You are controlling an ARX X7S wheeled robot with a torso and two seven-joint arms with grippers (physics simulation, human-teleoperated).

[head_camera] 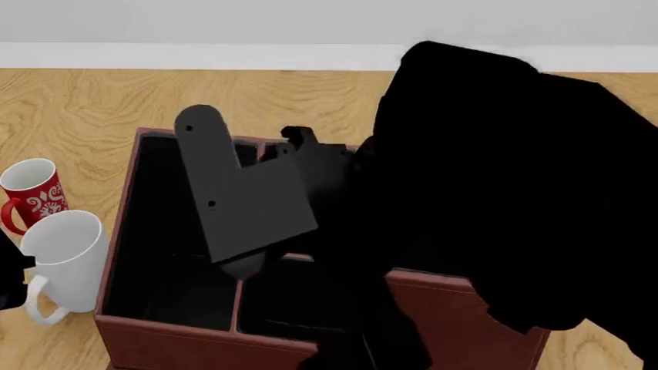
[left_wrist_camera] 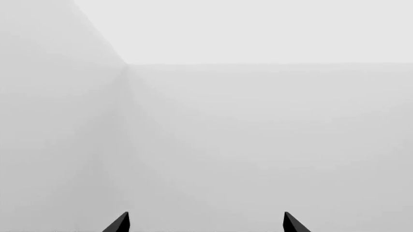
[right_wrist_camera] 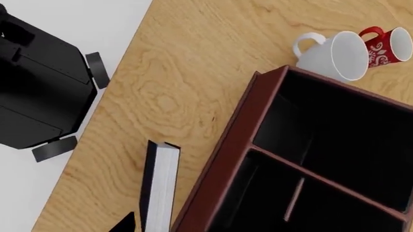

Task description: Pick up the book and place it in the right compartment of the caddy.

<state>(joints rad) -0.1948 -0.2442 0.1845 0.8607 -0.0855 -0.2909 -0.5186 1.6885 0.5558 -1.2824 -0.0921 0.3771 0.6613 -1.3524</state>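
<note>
Left gripper [left_wrist_camera: 206, 223]: only two dark fingertips show in its wrist view, spread apart, nothing between them, aimed at blank grey wall.

White mug [head_camera: 64, 258] and red mug [head_camera: 31, 193] stand on the desk [head_camera: 72, 116] just left of the caddy [head_camera: 206, 335].

Right arm [head_camera: 483, 200] reaches over the caddy, hiding its right side.

Right gripper [right_wrist_camera: 139, 224]: one fingertip visible beside the book [right_wrist_camera: 160, 186]; grip cannot be told. The book stands on edge near the caddy's outer wall.

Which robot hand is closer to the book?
The right hand: the book stands by its fingertip, beside the caddy. The left hand faces only a blank wall.
</note>
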